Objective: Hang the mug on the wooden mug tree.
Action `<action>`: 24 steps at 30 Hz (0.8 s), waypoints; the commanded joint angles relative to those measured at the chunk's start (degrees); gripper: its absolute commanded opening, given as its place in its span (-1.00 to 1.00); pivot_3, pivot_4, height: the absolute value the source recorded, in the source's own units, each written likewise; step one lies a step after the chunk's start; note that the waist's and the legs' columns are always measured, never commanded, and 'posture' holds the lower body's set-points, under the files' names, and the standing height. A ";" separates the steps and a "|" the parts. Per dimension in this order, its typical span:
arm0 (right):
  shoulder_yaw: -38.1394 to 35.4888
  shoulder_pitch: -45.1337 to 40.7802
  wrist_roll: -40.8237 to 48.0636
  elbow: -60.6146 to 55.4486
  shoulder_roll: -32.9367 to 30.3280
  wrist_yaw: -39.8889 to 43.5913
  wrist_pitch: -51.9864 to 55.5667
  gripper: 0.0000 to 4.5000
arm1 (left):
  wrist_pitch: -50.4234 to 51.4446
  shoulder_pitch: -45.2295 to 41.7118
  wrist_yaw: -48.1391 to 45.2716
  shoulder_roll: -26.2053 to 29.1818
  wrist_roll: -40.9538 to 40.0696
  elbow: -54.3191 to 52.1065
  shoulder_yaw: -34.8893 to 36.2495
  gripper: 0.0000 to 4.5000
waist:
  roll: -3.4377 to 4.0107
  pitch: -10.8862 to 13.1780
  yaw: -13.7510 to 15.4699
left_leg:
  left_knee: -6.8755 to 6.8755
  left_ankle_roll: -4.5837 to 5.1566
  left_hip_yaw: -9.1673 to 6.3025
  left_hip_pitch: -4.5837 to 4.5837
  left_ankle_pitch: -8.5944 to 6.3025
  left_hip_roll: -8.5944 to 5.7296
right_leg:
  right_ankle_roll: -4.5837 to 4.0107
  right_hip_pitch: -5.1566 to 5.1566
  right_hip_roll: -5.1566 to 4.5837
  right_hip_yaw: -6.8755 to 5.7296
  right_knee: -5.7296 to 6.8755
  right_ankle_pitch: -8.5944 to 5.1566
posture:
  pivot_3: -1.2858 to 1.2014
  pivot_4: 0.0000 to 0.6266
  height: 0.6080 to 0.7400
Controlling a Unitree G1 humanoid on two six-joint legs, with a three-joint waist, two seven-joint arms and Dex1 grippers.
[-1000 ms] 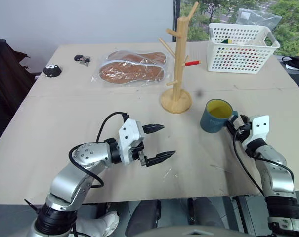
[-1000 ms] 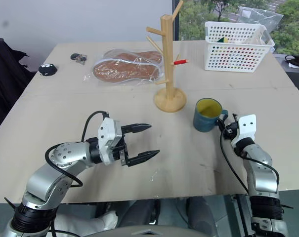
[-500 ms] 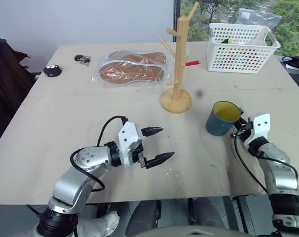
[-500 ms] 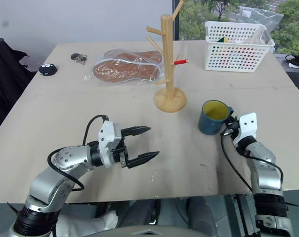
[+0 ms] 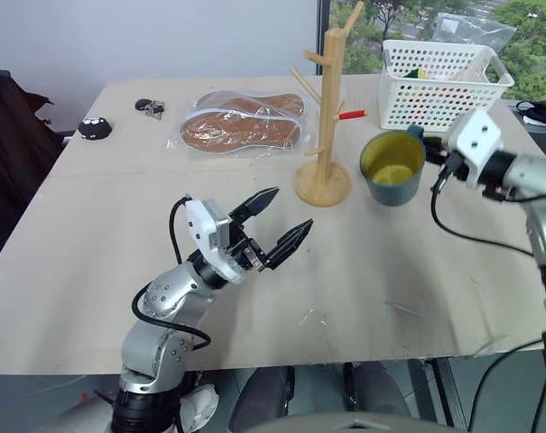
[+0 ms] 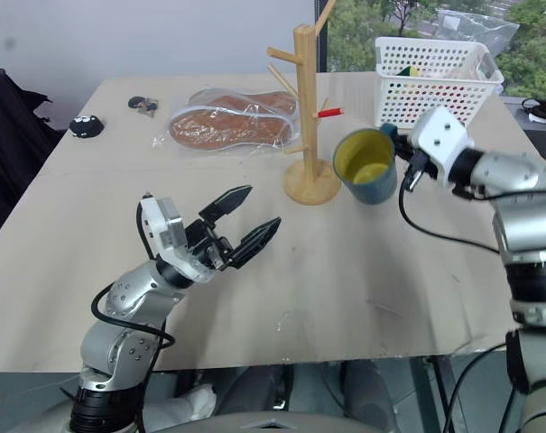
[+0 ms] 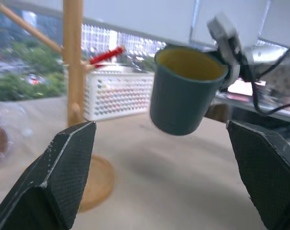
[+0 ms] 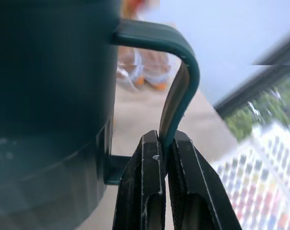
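The mug (image 5: 393,168), pinched by its handle in the right gripper (image 8: 162,143) and lifted off the table (image 5: 119,216), hangs right of centre in the head view, just beside the wooden mug tree (image 5: 327,108), with a narrow gap between them. Behind it at upper right stands a white basket (image 5: 442,86), and a red-tipped peg (image 5: 349,115) juts from the tree towards that basket. The left gripper (image 5: 280,223), fingers spread, sits over bare tabletop at lower centre, while a bagged pair of insoles (image 5: 241,122) lies left of the tree, leaving open table along the front and left.
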 commanded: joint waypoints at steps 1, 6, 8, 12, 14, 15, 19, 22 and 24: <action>2.34 -7.90 -1.48 5.34 0.26 5.22 -2.97 -0.99 | -2.44 -1.08 2.00 -1.58 0.25 -2.64 -0.39 1.00 | 0.00 0.01 0.02 | -0.01 -0.01 0.00 -0.02 0.01 0.00 | 0.00 -0.02 0.00 0.00 0.00 0.00 | 0.03 -0.52 1.00; 7.42 -17.71 -5.23 16.82 1.44 12.94 -11.89 -0.99 | -3.47 -1.92 4.45 -3.67 1.24 -2.84 -1.89 1.00 | -0.01 0.01 0.05 | -0.04 -0.03 0.00 -0.10 0.02 -0.01 | 0.00 -0.13 -0.03 0.00 0.00 0.01 | 0.03 -0.52 1.00; 8.37 -20.05 -6.37 20.09 2.05 14.41 -14.45 -0.99 | -3.80 -2.01 5.19 -4.18 1.36 -3.07 -2.18 1.00 | -0.01 0.01 0.02 | -0.04 -0.04 0.03 -0.20 0.02 -0.04 | 0.00 -0.26 -0.07 0.02 0.01 0.01 | 0.03 -0.52 1.00; 10.01 -25.80 -8.44 27.69 4.84 16.77 -19.36 -0.99 | -4.22 -1.63 6.21 -4.67 1.43 -3.48 -2.63 1.00 | 0.00 0.01 -0.17 | -0.04 -0.05 0.04 -0.43 0.03 -0.05 | 0.00 -0.52 -0.09 0.03 0.05 0.02 | 0.03 -0.52 1.00; 10.31 -27.02 -9.03 29.99 5.65 17.63 -20.93 -0.99 | -4.41 -1.42 6.29 -4.57 1.35 -3.54 -2.75 1.00 | 0.00 0.01 -0.17 | -0.04 -0.06 0.05 -0.51 0.03 -0.04 | 0.00 -0.63 -0.08 0.04 0.06 0.02 | 0.03 -0.52 1.00; 10.31 -27.47 -9.30 31.09 5.89 17.91 -21.68 -0.99 | -4.46 -1.52 6.38 -4.59 1.41 -3.43 -2.88 1.00 | -0.01 0.01 -0.13 | -0.05 -0.06 0.03 -0.53 0.03 -0.04 | 0.00 -0.63 -0.08 0.02 0.06 0.02 | 0.03 -0.52 1.00; 10.90 -30.25 -11.86 36.67 7.65 16.85 -24.60 -0.99 | -4.53 -1.44 6.31 -4.24 0.93 -3.45 -2.60 1.00 | 0.00 0.01 -0.02 | -0.02 -0.06 -0.01 -0.58 0.03 -0.09 | 0.00 -0.63 -0.13 -0.02 0.04 0.02 | 0.03 -0.52 1.00; 10.86 -31.89 -13.34 39.87 8.79 15.72 -25.84 -0.99 | -4.67 -1.28 6.31 -4.08 0.86 -3.38 -2.58 1.00 | 0.00 0.01 -0.08 | -0.01 -0.06 0.01 -0.58 0.03 -0.12 | 0.00 -0.64 -0.16 -0.01 0.05 0.03 | 0.03 -0.52 1.00; 10.74 -32.89 -14.28 41.74 9.43 14.65 -26.20 -0.99 | -4.82 -1.18 6.27 -4.02 0.91 -3.27 -2.61 1.00 | 0.00 0.01 -0.08 | -0.02 -0.06 -0.01 -0.58 0.03 -0.12 | 0.00 -0.65 -0.16 -0.02 0.06 0.03 | 0.03 -0.52 1.00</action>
